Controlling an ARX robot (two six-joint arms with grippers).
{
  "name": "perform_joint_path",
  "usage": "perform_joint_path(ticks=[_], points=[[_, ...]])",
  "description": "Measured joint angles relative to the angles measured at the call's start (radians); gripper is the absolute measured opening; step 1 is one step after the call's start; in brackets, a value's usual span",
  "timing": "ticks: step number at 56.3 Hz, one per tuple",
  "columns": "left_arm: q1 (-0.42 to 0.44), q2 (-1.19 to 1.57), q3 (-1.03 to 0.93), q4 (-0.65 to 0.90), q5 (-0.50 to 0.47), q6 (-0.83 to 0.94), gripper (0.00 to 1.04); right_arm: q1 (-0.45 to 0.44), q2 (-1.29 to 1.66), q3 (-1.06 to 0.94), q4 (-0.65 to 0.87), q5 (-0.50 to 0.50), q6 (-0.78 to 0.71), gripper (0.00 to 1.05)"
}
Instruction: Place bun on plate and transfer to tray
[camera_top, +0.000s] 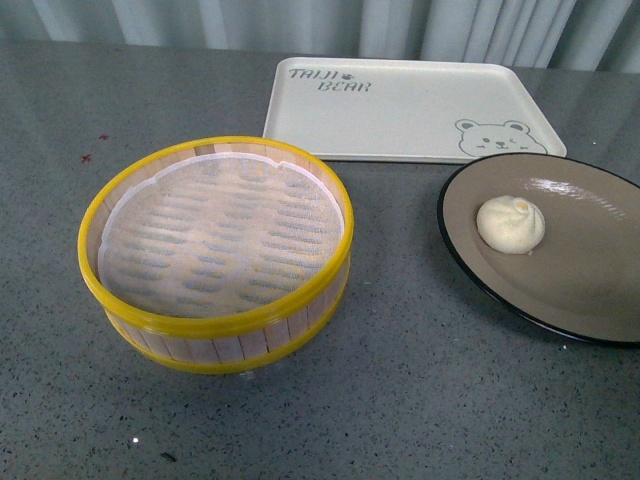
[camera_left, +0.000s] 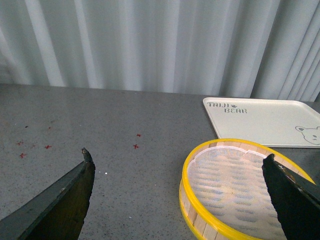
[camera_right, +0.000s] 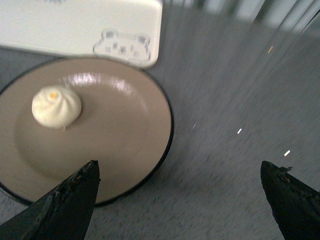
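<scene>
The plate (camera_top: 590, 280) is glossy, with glare near its twelve o'clock. The bun (camera_top: 511, 223) looks matt. The tray (camera_top: 400, 110) is smooth cream plastic. The steamer basket (camera_top: 230, 345) shows wooden slats and a white mesh liner (camera_top: 215, 235). The table (camera_top: 400, 400) looks like speckled grey stone.

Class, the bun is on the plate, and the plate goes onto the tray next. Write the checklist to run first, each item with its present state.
1. Bun resting on plate: ok.
2. Tray surface free for the plate: ok, nothing lies on it.
3. Right gripper open: ok, jaws wide apart, empty.
4. Right gripper holding the plate rim: not ok, jaws not closed on it.
5. Steamer basket out of the way: ok, it stands left of plate and tray.
6. Left gripper free: ok, open, empty.
</scene>
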Motion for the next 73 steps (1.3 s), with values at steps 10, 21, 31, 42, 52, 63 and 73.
perform_joint_path(ticks=[10, 21, 31, 42, 52, 63, 73], points=[[0.000, 0.000, 0.000, 0.000, 0.000, 0.000, 0.98, -0.074, 0.309, 0.177, -0.127, -0.154, 0.074, 0.96], [0.000, 0.000, 0.000, 0.000, 0.000, 0.000, 0.98, -0.101, 0.568, 0.407, -0.351, -0.270, 0.124, 0.96], [0.000, 0.000, 0.000, 0.000, 0.000, 0.000, 0.98, -0.106, 0.698, 0.503, -0.436, -0.298, 0.166, 0.96], [0.000, 0.000, 0.000, 0.000, 0.000, 0.000, 0.98, -0.109, 0.814, 0.573, -0.458, -0.406, 0.279, 0.96], [0.000, 0.000, 0.000, 0.000, 0.000, 0.000, 0.98, -0.085, 0.895, 0.612, -0.420, -0.456, 0.411, 0.96], [0.000, 0.000, 0.000, 0.000, 0.000, 0.000, 0.98, -0.053, 0.960, 0.652, -0.391, -0.496, 0.533, 0.96], [0.000, 0.000, 0.000, 0.000, 0.000, 0.000, 0.98, -0.042, 0.994, 0.698, -0.416, -0.468, 0.588, 0.80]])
